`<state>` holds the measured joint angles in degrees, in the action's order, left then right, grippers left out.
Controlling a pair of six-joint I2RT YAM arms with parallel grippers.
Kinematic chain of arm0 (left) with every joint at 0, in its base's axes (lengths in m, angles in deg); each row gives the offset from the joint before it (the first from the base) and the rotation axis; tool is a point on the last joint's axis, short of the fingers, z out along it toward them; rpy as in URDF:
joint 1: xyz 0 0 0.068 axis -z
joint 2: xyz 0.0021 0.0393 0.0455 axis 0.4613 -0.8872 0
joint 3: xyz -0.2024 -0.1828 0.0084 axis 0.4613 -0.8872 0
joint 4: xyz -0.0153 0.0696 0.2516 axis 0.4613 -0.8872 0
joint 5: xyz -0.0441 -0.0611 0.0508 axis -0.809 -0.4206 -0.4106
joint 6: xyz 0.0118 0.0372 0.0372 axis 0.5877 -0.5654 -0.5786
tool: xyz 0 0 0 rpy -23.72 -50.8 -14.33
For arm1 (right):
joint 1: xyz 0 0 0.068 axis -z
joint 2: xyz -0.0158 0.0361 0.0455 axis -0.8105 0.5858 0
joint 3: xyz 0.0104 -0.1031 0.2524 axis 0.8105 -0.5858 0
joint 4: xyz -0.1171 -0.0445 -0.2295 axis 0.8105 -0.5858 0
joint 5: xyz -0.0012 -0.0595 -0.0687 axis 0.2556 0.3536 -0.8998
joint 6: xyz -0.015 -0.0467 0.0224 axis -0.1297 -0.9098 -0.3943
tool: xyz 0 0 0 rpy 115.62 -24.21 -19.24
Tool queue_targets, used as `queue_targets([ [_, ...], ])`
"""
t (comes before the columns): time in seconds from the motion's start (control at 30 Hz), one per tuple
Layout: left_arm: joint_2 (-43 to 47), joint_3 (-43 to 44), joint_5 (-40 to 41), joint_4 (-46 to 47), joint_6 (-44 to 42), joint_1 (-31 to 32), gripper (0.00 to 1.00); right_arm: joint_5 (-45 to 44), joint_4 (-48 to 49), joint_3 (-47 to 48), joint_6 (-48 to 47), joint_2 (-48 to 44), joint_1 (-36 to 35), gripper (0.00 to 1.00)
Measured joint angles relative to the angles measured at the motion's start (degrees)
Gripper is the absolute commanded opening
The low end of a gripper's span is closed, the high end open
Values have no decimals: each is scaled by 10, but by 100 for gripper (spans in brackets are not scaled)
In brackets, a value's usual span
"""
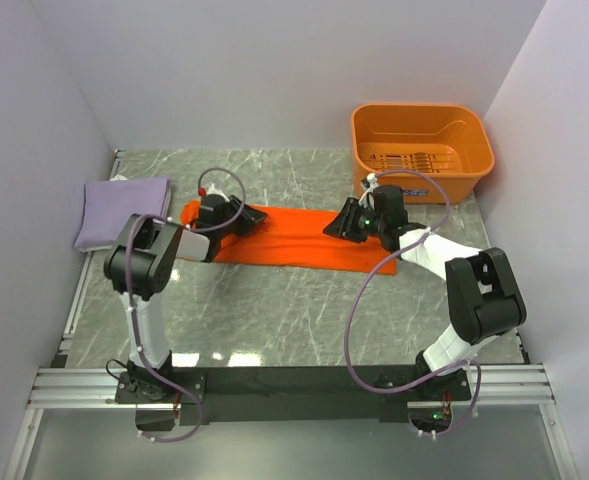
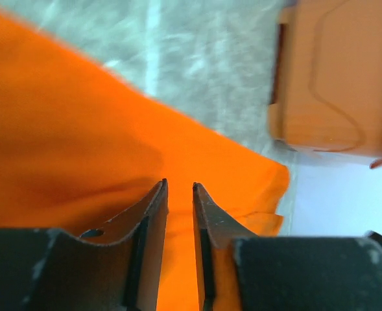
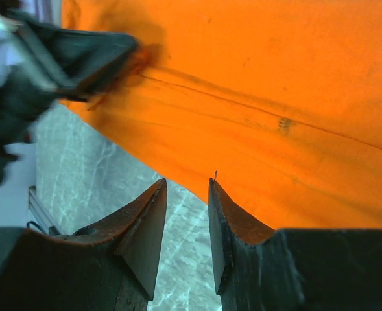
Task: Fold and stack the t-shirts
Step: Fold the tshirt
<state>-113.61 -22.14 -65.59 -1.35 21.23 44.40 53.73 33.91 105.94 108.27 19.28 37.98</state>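
The orange t-shirt (image 1: 294,242) lies flat as a long folded strip across the middle of the table. It covers the left and lower part of the left wrist view (image 2: 61,129) and the upper part of the right wrist view (image 3: 275,97). My left gripper (image 1: 242,218) is low over the strip's left part, jaws a little apart with orange cloth showing between them (image 2: 178,186). My right gripper (image 1: 342,224) is at the strip's right part, jaws a little apart over bare table at the shirt's edge (image 3: 187,183), holding nothing. The lavender t-shirt (image 1: 124,208) lies folded at the far left.
An orange plastic basket (image 1: 474,165) stands at the back right; it also shows in the left wrist view (image 2: 333,78). White walls close in the table on the left, back and right. The left gripper shows in the right wrist view (image 3: 80,52).
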Motion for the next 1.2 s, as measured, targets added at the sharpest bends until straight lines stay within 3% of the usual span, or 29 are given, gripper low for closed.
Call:
queue_targets([
  [0.33,212,-45,93,-107,-47,-43,23,-43,-62,1,-30,0,2,40],
  [0.53,241,-144,150,-154,-33,-123,20,-64,-93,1,-37,0,8,39],
  [0.7,227,-169,179,-207,-10,-144,19,-70,-106,9,-40,6,8,40],
  [0.9,223,-144,182,-264,16,-157,25,-93,-126,12,-46,10,10,40],
  [1.2,303,-33,251,-472,-2,-136,48,-158,-193,56,-79,11,-3,41],
])
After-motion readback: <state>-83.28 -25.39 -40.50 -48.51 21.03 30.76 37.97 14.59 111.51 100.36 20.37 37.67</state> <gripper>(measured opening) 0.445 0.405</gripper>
